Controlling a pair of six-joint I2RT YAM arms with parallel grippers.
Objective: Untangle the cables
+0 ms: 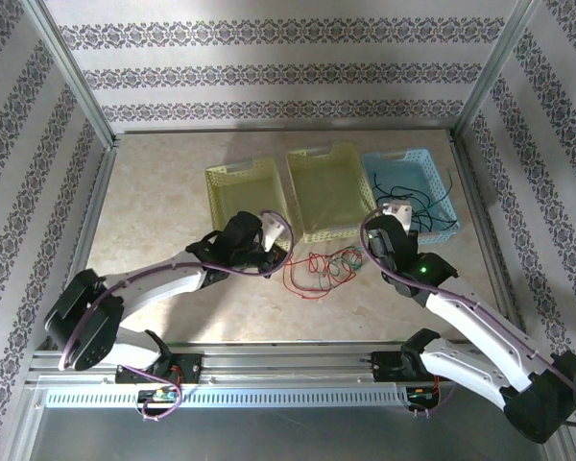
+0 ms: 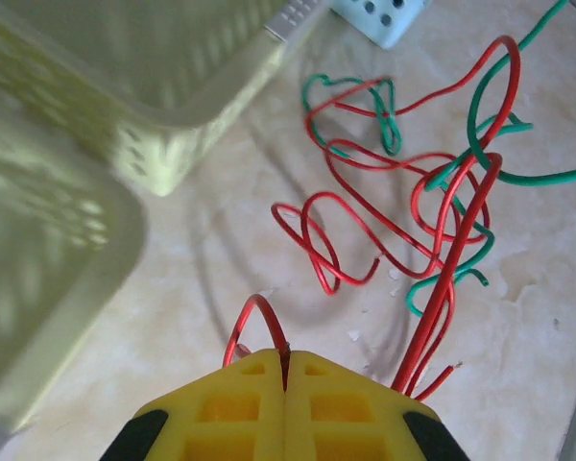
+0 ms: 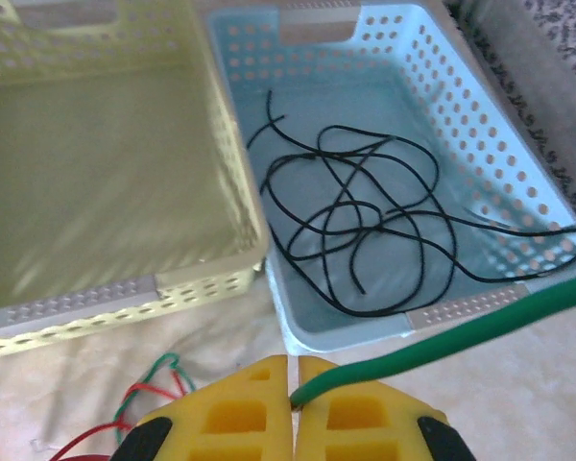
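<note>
Red cable and green cable lie knotted on the table, near the blue basket. Left gripper clamped on red, right gripper clamped on green. Risk: pulling apart cinches loops tight, or wire slips out.

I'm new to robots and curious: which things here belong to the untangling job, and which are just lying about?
Job: red cable, green cable, black cable, left gripper, right gripper, left yellow basket, middle yellow basket, blue basket.
Lying about: nothing.
</note>
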